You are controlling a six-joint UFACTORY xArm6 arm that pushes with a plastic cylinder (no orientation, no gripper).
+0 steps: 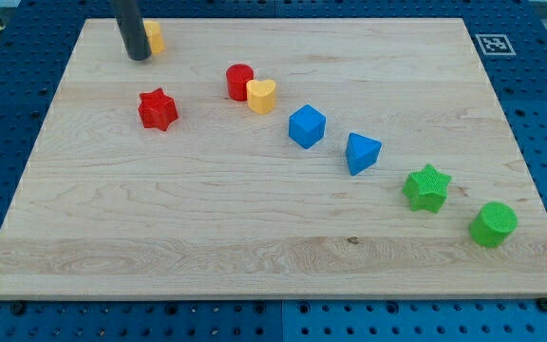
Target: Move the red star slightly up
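The red star [158, 109] lies on the wooden board [207, 218] in the upper left part of the view. My tip [139, 57] is above it, near the view's top left, a little to the left of the star and apart from it. The tip stands right against a yellow block [155, 37], which the rod partly hides.
A red cylinder [239, 82] touches a yellow heart [262, 96] to the right of the star. A blue cube [307, 126], a blue wedge-like block [362, 153], a green star [427, 187] and a green cylinder [494, 224] run diagonally toward the lower right.
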